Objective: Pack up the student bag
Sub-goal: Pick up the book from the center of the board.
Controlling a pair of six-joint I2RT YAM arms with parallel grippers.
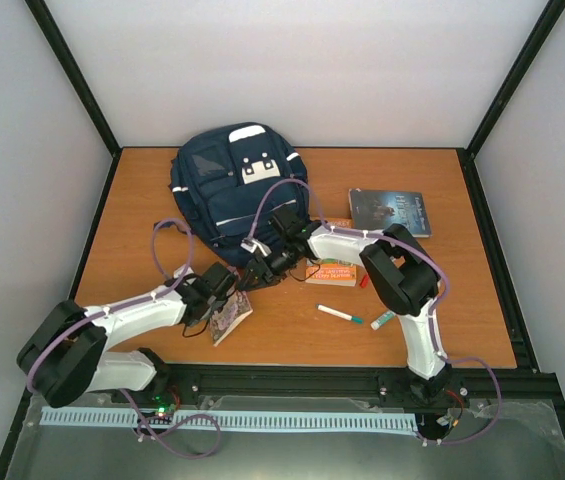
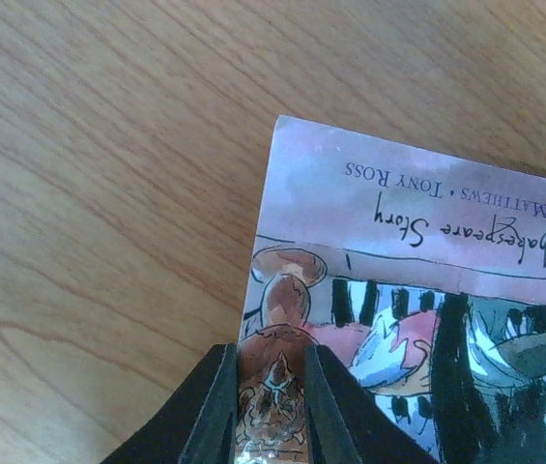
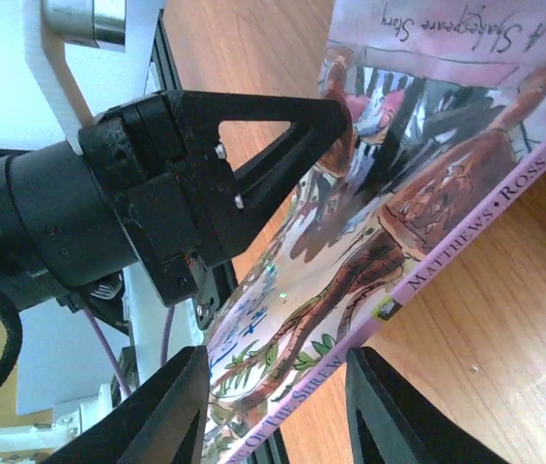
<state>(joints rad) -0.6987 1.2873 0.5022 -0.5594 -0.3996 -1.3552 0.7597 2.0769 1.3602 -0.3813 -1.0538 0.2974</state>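
Near the table's (image 1: 462, 300) front edge, the left gripper (image 2: 273, 391) is clamped on a corner of a picture book (image 2: 427, 290). The right gripper (image 3: 277, 411) straddles its spine, jaws partly apart; I cannot tell if they pinch. The student bag (image 1: 224, 195) lies just behind. An orange booklet (image 1: 330, 272), a pen (image 1: 340, 315) and a dark book (image 1: 390, 211) sit to the right.

Plain pale grey walls (image 1: 292, 70) enclose an evenly lit orange-brown wooden worktop (image 1: 392, 175) left, far and right, with black metal posts (image 1: 72, 75) at the far corners.
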